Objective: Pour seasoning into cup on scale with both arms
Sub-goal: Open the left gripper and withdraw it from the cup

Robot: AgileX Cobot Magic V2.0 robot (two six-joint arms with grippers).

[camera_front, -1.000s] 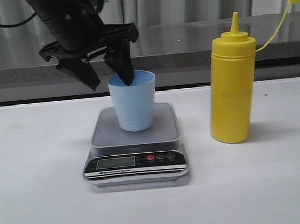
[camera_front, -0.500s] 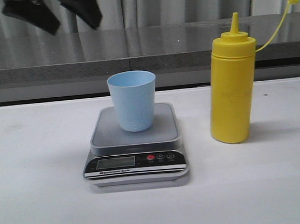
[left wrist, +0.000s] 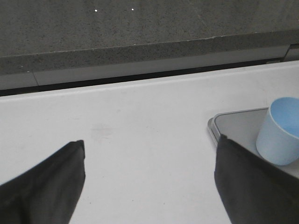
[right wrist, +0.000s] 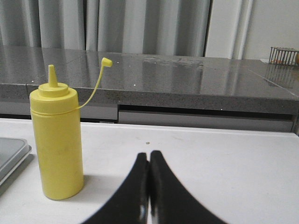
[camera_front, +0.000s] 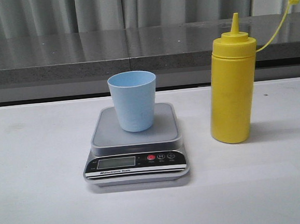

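The pale blue cup (camera_front: 133, 101) stands upright on the grey platform of the scale (camera_front: 134, 144), mid-table. The yellow seasoning bottle (camera_front: 232, 87) stands upright to the right of the scale, its tethered cap (camera_front: 293, 0) hanging off to the right. Neither gripper shows in the front view. In the left wrist view my left gripper (left wrist: 149, 147) is open and empty over bare table, with the cup (left wrist: 281, 131) and the scale (left wrist: 238, 128) off to one side. In the right wrist view my right gripper (right wrist: 149, 155) is shut and empty, apart from the bottle (right wrist: 57, 145).
A white table (camera_front: 43, 203) carries everything. A dark grey stone counter (camera_front: 134, 48) runs along the back, with grey curtains behind it. A corner of the scale (right wrist: 11, 154) shows at the edge of the right wrist view.
My left gripper, which stood open at the cup's rim, has lifted up and left, out of the front view. The cup stays on the scale. The bottle has not moved.
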